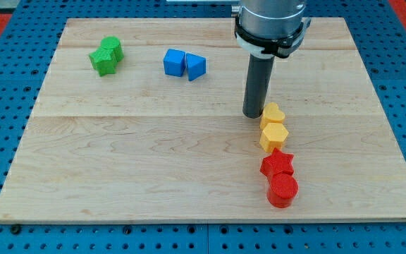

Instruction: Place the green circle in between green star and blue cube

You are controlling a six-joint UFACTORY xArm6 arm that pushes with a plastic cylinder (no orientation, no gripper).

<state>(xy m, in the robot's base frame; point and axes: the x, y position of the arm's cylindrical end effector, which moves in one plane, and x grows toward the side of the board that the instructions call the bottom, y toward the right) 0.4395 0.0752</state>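
Observation:
The green circle (112, 48) sits at the view's upper left, touching the green star (102, 63) just below and left of it. The blue cube (174, 62) lies to their right, with a gap of bare board between it and the green pair. My tip (252, 115) rests on the board right of centre, far to the right of the green blocks and the blue cube. It stands just left of a yellow heart (273, 113).
A blue triangle (196, 66) touches the blue cube's right side. Below the yellow heart runs a column: a yellow hexagon (273, 136), a red star (278, 164) and a red circle (283, 190). The wooden board (118, 162) lies on a blue pegboard.

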